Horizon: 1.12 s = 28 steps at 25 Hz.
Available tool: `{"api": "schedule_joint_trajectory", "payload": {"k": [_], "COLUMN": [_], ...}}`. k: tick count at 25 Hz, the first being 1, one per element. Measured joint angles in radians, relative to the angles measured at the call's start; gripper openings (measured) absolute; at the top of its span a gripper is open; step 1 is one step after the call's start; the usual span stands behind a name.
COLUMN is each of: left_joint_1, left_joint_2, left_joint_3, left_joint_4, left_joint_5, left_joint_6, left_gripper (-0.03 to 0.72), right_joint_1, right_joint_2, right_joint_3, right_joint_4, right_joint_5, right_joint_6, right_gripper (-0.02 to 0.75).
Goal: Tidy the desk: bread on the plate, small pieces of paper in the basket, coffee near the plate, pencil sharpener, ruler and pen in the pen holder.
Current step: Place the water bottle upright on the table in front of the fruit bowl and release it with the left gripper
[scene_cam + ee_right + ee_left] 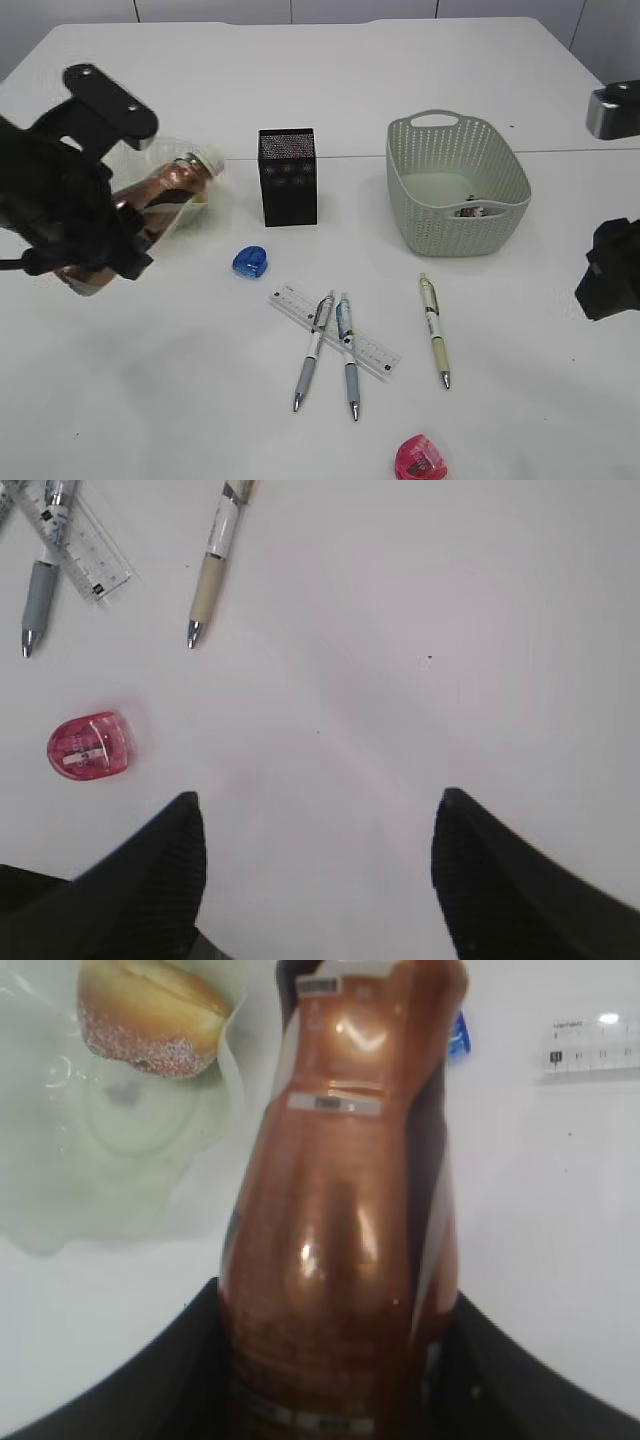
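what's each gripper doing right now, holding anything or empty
Left gripper: closed on the coffee bottle.
Right gripper: open, holding nothing.

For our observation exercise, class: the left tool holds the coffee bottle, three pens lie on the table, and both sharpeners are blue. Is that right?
Not quite. Only one sharpener is blue; the other sharpener is pink, as the exterior view shows. The rest holds: the left tool holds the coffee bottle, and three pens lie on the table.
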<state>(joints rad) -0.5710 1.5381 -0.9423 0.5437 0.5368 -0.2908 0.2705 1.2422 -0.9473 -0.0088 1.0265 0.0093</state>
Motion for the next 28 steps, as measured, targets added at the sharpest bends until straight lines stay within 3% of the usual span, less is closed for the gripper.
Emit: {"api": "schedule_joint_trajectory", "payload": {"k": [8, 15, 22, 28], "left_joint_1": [0.163, 0.201, 0.242, 0.283], "left_joint_2": [-0.157, -0.169, -0.146, -0.138], "left_joint_3": [0.231, 0.401, 0.421, 0.421], "left_joint_4": [0.006, -0.006, -0.025, -0.165], "left_joint_5": [-0.384, -0.729, -0.929, -0.994], "left_joint_6": [0.004, 0.004, 0.004, 0.004], "left_gripper": [0.389, 0.389, 0.389, 0.389], "right_joint_1": [0.000, 0.000, 0.000, 0.000], "right_joint_2": [0.000, 0.000, 0.000, 0.000], "right_joint_3": [0.000, 0.000, 0.000, 0.000], "right_joint_4": [0.023, 0.026, 0.048, 0.052], "right_joint_5": [0.007, 0.028, 0.032, 0.044], "right_joint_6": [0.000, 0.000, 0.000, 0.000], "right_gripper": [0.517, 0.517, 0.517, 0.517]}}
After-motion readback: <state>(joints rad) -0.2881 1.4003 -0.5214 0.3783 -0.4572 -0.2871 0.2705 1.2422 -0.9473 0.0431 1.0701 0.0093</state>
